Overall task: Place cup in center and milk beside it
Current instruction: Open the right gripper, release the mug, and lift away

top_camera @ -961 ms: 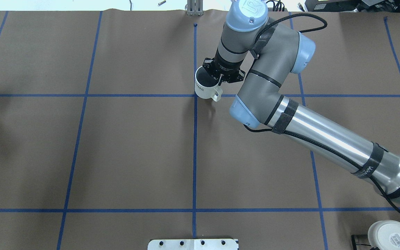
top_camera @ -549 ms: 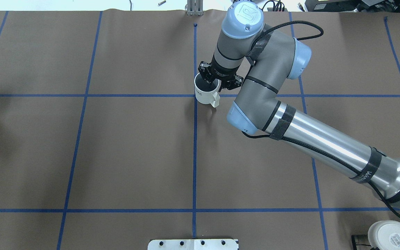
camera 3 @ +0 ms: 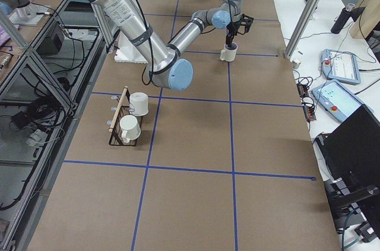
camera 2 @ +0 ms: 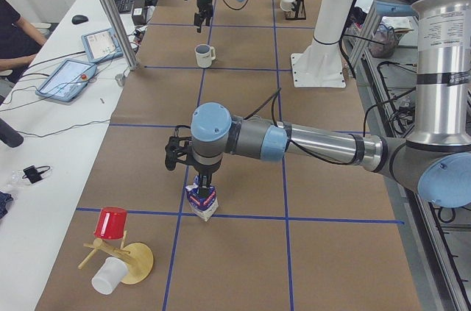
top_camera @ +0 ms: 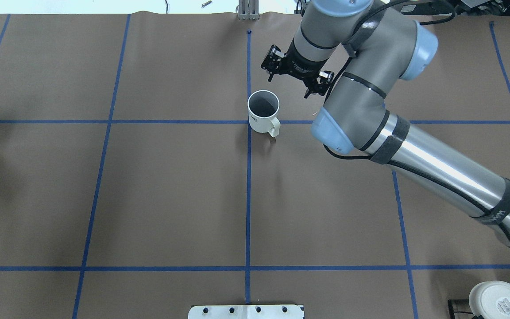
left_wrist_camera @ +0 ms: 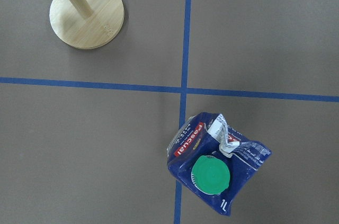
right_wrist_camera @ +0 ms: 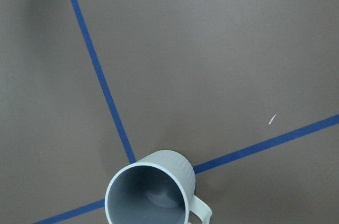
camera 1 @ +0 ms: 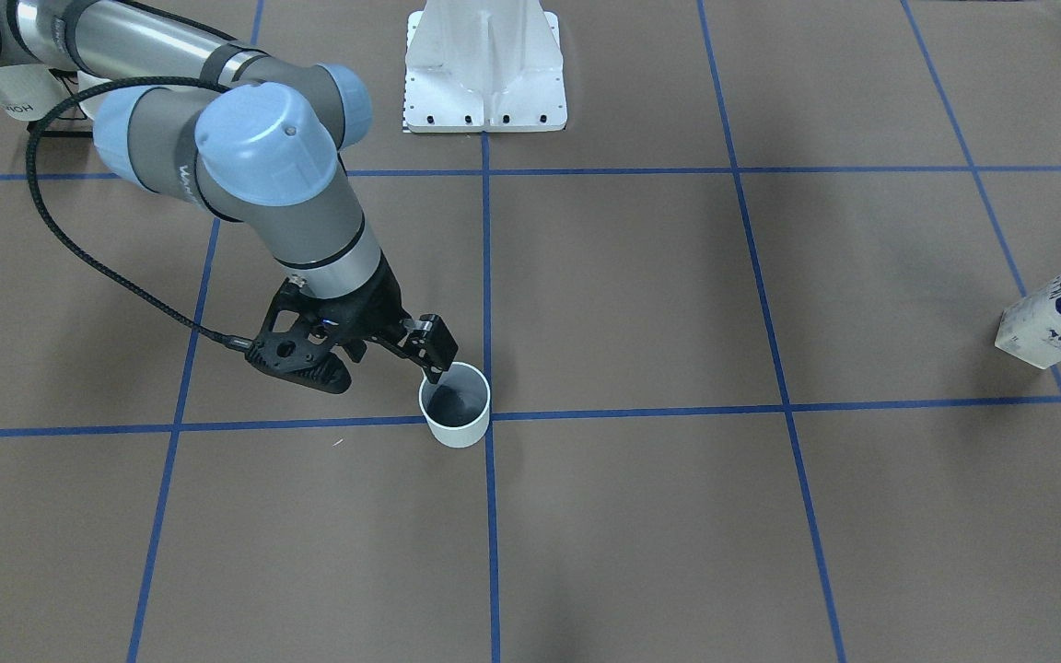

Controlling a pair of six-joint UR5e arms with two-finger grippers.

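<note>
The cup (top_camera: 263, 110) is a white mug with a loop handle and a dark inside. It stands upright at the tape crossing in mid-table and also shows in the front view (camera 1: 455, 405) and the right wrist view (right_wrist_camera: 148, 195). My right gripper (top_camera: 288, 86) is open and empty, raised just beyond the cup. The milk (camera 1: 1060, 313) is a white and navy carton with a green cap (left_wrist_camera: 211, 175). It stands far off on my left side. My left gripper (camera 2: 203, 179) hovers right over the carton (camera 2: 201, 202); it is open.
A wooden stand (camera 2: 136, 263) with a red cup (camera 2: 112, 223) and a white cup stands near the milk. A rack (camera 3: 122, 121) with white mugs is on my right side. The white robot base plate (camera 1: 484, 64) sits at the table's near edge.
My right gripper has opened, let go of the cup and lifted away toward the far side. The cup stays standing at the tape crossing.
</note>
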